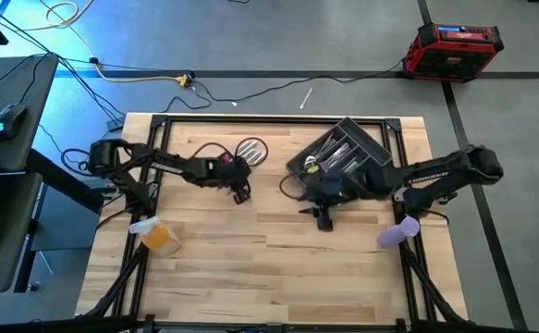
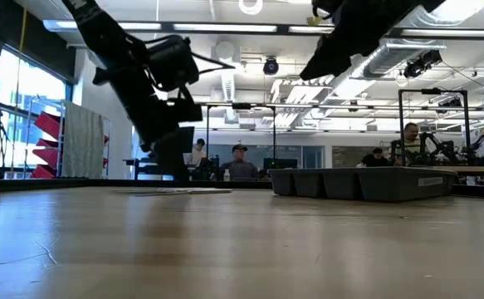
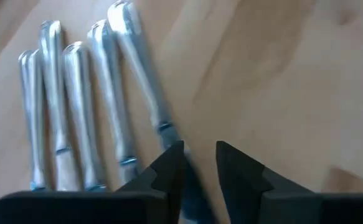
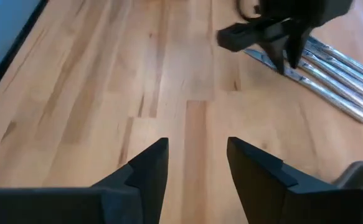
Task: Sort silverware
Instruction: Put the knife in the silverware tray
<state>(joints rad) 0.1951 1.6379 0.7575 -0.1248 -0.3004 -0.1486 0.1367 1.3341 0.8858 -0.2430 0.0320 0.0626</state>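
Silverware (image 3: pixel 116 93) lies fanned on the bench (image 1: pixel 278 268), handles pointing away from my left gripper (image 3: pixel 198 163). Its jaws straddle the outermost piece, slightly parted. My right gripper (image 4: pixel 197 163) is moving, farther off, jaws spread, empty.

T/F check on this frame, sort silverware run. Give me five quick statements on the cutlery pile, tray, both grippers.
1. Loose cutlery lies on the bare wood beside the left gripper. True.
2. The right gripper holds a fork. False: its fingers stand apart with nothing between them.
3. The grey tray sits on the right arm's side of the table. True.
4. The tray is empty. False: silver pieces already lie in it.
5. The left gripper is over the tray. False: it is down by the loose cutlery.
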